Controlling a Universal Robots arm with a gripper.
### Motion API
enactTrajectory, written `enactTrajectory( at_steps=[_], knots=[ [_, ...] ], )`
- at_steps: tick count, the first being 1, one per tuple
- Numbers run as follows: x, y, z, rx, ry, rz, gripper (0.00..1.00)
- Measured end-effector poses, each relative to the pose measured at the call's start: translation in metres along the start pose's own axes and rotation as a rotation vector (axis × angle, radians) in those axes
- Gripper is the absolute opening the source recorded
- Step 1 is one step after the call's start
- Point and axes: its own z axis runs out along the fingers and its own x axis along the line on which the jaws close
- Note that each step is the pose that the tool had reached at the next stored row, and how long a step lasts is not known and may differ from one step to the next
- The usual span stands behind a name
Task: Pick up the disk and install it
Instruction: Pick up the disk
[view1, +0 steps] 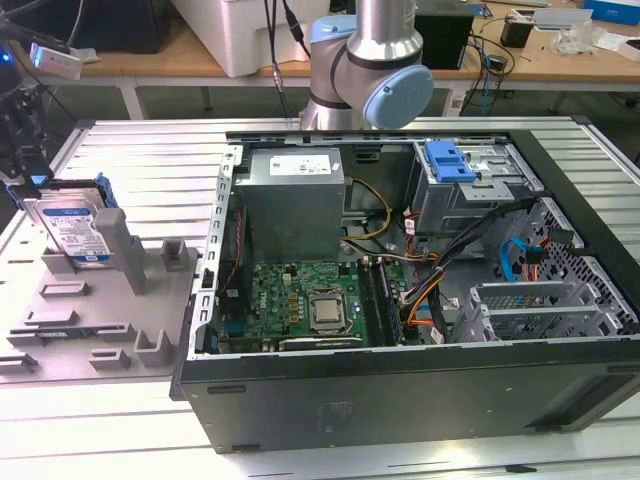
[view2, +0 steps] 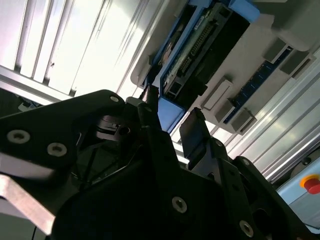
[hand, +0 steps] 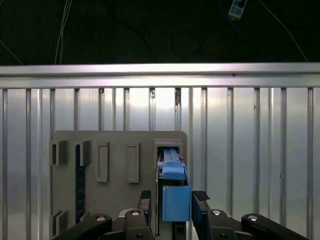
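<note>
First wrist view: the disk (hand: 175, 200) is seen edge-on, its blue plastic carrier frame standing up out of a slot in a grey moulded holder (hand: 115, 150). The hand (hand: 172, 196) is held open around it. A black finger (hand: 145, 199) is set to each side of the blue frame, one just beside it and the other with a clear gap, so the disk is straddled but not clamped.

In the second wrist view the hand (view2: 171, 114) is likewise shown spread, with a blue corner of the frame between the fingertips. The disk's (view2: 197, 50) dark edge and its row of connector pins are seen beyond.

In the exterior view the disk (view1: 72, 230) is found at the exterior view's left, stood upright on its edge in the holder (view1: 150, 300). Its flat silver face carries a white-and-blue label and is bordered by the blue frame. The holder is a matte grey block with raised posts and rectangular pockets, laid on a worktop (view1: 130, 160) of ribbed aluminium slats.

Towards the exterior view's right, apart from the disk, an open black computer case (view1: 400, 400) is laid on its side. Inside it are seen:
- a green motherboard (view1: 300, 300);
- a plain grey metal power-supply box (view1: 295, 200) on the far side;
- a grey metal drive cage (view1: 470, 190) topped by a blue plastic latch (view1: 447, 160).

Behind the case, the arm (view1: 370, 50) is seen as a smooth silver tube with a rounded, pale-blue-capped joint.
</note>
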Motion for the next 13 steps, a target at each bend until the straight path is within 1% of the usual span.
enactTrajectory(
  at_steps=[13],
  knots=[
    [-0.0006, 0.0026, 0.0078, 0.0077, -0.0004, 0.0, 0.45]
  ],
)
